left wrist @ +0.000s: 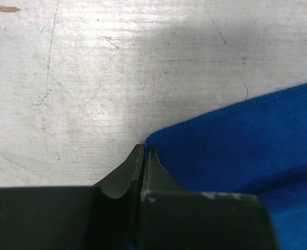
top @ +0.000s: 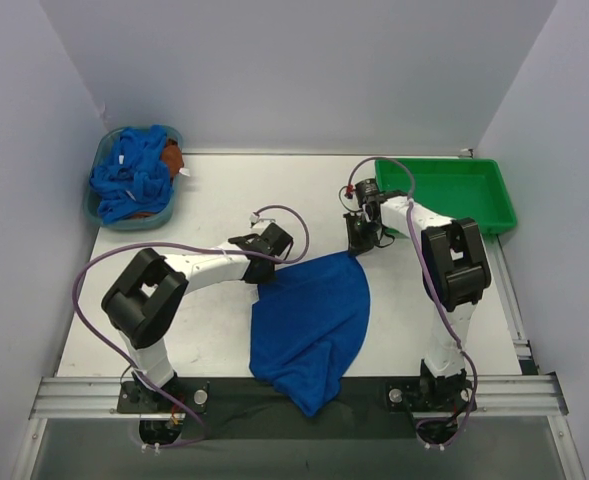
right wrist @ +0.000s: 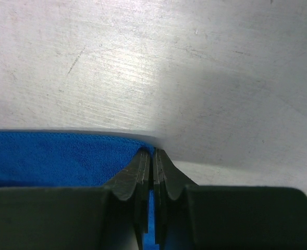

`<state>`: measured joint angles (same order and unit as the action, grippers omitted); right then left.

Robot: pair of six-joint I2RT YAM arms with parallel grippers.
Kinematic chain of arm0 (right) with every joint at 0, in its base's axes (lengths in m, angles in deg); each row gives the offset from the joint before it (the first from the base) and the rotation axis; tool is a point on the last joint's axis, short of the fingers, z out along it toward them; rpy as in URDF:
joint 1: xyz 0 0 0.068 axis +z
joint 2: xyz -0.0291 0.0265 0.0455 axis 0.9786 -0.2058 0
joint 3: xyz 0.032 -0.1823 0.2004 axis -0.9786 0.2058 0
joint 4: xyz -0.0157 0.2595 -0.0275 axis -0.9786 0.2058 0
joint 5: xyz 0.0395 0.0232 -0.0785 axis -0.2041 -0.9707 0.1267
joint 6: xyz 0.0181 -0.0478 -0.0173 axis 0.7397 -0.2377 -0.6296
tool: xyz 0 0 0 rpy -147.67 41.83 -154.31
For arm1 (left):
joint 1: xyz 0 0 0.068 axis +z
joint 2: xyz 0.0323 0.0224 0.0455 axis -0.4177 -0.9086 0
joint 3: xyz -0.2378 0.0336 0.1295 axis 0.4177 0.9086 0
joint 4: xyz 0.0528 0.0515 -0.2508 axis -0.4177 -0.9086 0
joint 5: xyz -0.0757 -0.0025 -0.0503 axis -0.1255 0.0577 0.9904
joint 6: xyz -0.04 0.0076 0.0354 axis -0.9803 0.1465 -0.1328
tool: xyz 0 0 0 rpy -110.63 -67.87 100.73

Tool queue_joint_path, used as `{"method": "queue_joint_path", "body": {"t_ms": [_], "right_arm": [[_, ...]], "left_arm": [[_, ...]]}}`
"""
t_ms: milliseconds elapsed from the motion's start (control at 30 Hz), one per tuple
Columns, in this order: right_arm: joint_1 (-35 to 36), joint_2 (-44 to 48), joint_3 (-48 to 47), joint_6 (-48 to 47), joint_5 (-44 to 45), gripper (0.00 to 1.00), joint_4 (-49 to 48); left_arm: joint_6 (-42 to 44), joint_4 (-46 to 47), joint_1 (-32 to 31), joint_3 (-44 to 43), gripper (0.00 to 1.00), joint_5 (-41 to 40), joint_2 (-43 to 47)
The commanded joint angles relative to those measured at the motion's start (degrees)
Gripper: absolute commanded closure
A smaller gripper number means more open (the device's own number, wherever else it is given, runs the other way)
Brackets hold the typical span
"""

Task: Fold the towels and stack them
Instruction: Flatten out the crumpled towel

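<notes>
One royal-blue towel [top: 309, 320] lies spread in the middle of the table, and its near end hangs over the front edge. My left gripper [top: 261, 268] is at the towel's left corner, jaws shut on the cloth edge [left wrist: 158, 139]. My right gripper [top: 357, 246] is at the towel's far corner, shut with blue cloth [right wrist: 54, 156] pinched between its fingers. In both wrist views the fingertips sit low over the scratched white table. More blue towels [top: 134, 175] are heaped in a basket at the back left.
The teal basket [top: 99, 208] at the back left also holds an orange-brown cloth [top: 173, 157]. A green tray [top: 454, 195] stands at the back right, just beyond the right arm. White walls close in the table on three sides.
</notes>
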<state>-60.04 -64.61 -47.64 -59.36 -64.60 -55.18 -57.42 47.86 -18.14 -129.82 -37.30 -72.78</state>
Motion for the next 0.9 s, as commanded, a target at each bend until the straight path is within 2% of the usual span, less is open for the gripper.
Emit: {"method": "queue_joint_path", "body": {"t_ms": [0,333,600,867], "right_arm": [[0.6,1.1,1.5,0.5,1.0,1.0,1.1],[0.6,10.7,-0.4,-0.1,8.5,1.0,-5.1],[0.6,14.4,-9.2,-2.2,13.2,1.0,-8.7],[0.7,20.6,-16.9,-5.4,12.7,1.0,-10.6]], "left_arm": [[3.9,-8.2,0.4,1.4,1.0,2.1,-3.8],[23.0,-7.7,6.3,-12.0,1.0,-11.3,1.9],[34.5,-1.8,9.4,-24.8,1.0,-17.1,3.0],[45.9,1.1,9.5,-34.0,1.0,-19.9,10.6]]}}
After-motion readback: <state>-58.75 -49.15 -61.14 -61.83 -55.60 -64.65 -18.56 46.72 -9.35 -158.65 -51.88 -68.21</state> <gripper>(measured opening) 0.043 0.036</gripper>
